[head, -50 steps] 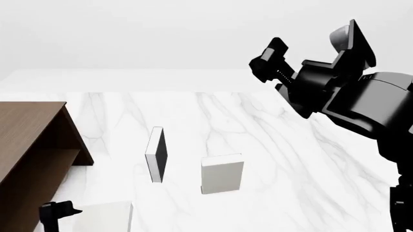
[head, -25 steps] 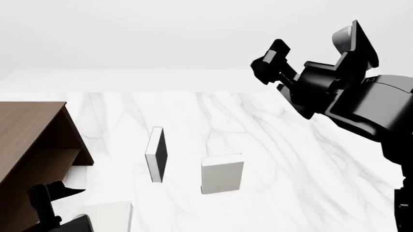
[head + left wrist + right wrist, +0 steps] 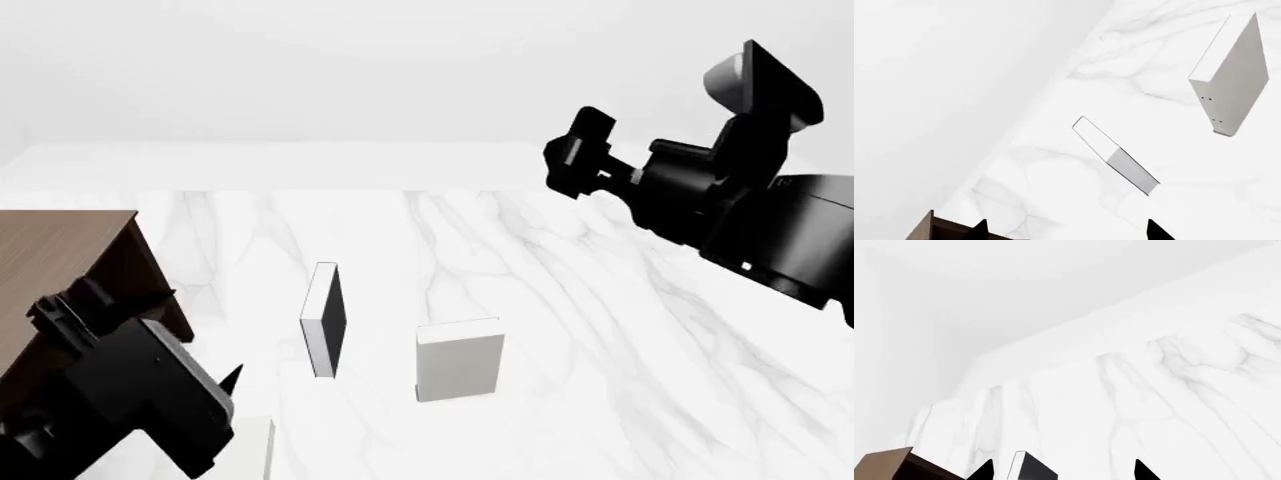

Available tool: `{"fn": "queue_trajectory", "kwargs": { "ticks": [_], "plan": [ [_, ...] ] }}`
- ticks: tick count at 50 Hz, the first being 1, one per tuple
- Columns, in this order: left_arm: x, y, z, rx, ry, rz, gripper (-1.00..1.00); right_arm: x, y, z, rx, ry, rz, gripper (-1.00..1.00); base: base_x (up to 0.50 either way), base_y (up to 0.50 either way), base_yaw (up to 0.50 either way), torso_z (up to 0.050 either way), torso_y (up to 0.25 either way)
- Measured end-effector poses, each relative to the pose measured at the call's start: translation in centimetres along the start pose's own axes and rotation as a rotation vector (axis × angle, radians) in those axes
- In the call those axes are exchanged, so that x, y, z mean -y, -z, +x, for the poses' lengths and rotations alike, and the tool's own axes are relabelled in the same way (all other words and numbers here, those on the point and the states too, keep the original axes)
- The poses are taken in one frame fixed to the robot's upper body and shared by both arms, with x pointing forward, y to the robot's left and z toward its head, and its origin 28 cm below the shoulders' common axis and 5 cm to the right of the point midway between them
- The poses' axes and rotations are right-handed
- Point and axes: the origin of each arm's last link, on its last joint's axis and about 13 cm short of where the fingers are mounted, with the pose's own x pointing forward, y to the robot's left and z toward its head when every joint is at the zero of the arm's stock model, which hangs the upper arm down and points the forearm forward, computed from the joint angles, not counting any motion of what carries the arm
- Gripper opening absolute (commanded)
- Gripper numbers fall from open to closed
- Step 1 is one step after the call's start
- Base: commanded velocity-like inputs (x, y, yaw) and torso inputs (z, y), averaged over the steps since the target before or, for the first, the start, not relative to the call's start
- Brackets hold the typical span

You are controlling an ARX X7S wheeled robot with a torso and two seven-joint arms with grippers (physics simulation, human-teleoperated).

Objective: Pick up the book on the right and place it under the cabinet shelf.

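The book [image 3: 459, 358] is a plain light-grey slab standing upright on the marble table, right of the other books. In the left wrist view the book [image 3: 1234, 80] shows tiny dark dots on one narrow edge. The cabinet shelf [image 3: 60, 255] is a dark brown wooden box at the left edge; a corner of the cabinet shelf [image 3: 929, 231] shows in the left wrist view. My left gripper [image 3: 1067, 232] is open and empty, low at the front left, well away from the book. My right gripper [image 3: 571, 152] hangs high at the right, also open and empty [image 3: 1062, 472].
A white book with a black face [image 3: 323, 320] stands upright between the cabinet and the grey book, also seen as a black-faced book [image 3: 1031, 471]. Another pale book [image 3: 254, 445] lies at the front left, partly behind my left arm [image 3: 127, 400]. The marble table [image 3: 601, 330] stretches right.
My left arm has risen from the bottom edge into view and now covers the cabinet's front and part of the pale book. My right arm has drifted slightly right. The books have not moved.
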Motion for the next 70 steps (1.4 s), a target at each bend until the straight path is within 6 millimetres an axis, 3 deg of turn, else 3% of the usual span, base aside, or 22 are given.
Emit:
{"fn": "queue_trajectory", "kwargs": {
  "ticks": [33,70],
  "plan": [
    [-4.7,-7.1,-0.5,0.151,-0.161,-0.301,1.00,1.9,-1.9,-0.8,0.046,0.142,-0.215,1.00,0.00,0.00,0.00,0.000,0.000],
    [-10.5,-13.5,-0.8,0.230,-0.217,-0.393,1.00,1.7,-4.9,-1.6,0.078,0.229,-0.388,1.00,0.00,0.00,0.00,0.000,0.000]
  ]
}}
